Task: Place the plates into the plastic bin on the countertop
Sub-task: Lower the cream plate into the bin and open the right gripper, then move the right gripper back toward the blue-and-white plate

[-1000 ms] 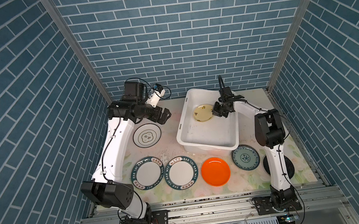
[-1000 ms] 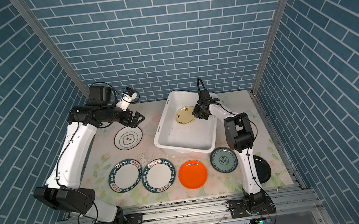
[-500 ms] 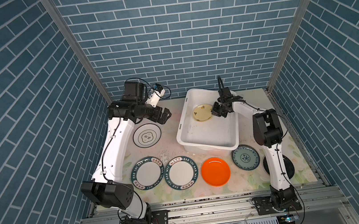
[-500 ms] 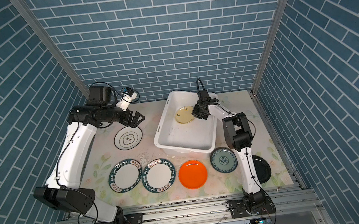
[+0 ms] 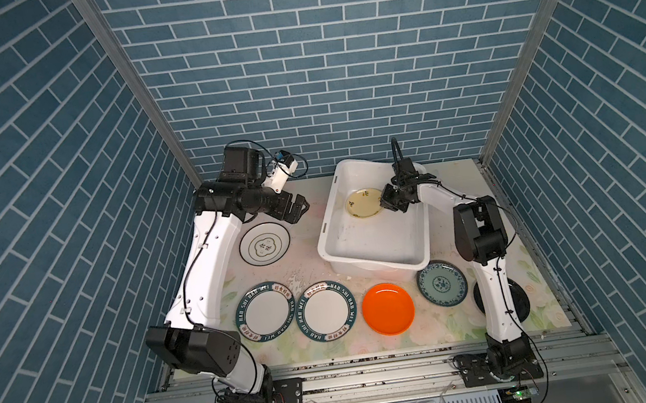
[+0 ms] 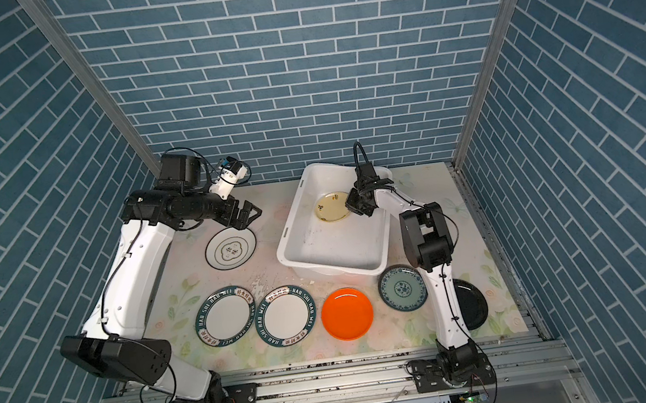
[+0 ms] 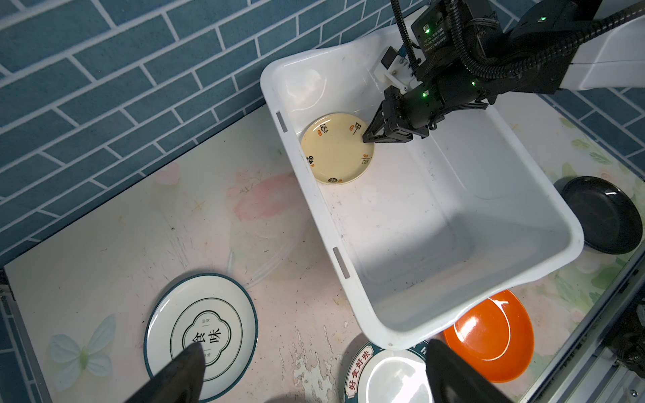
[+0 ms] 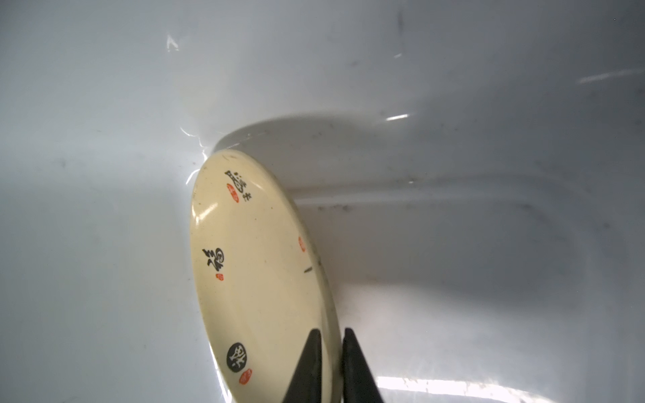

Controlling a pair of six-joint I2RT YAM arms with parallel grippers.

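Bright, even overhead light fills both top views, which are sharp; the brick lines splay outward toward 9 and 3 o'clock. The bin [image 5: 376,238] throws only a thin, soft shadow on its 6 o'clock side. The orange plate [image 5: 387,309] carries a pale sheen at 12 o'clock. In the left wrist view, white glare streaks that plate, and the left gripper [image 7: 314,349] is a dark blur. In the right wrist view, the cream plate [image 8: 258,265] is crisp and casts a broad grey shadow on the bin wall. The right gripper [image 8: 331,333] is out of focus.

Right hand [image 5: 385,204], astride the rim of the cream-yellow plate [image 5: 363,204], now slightly deeper in the plastic bin [image 5: 380,241].
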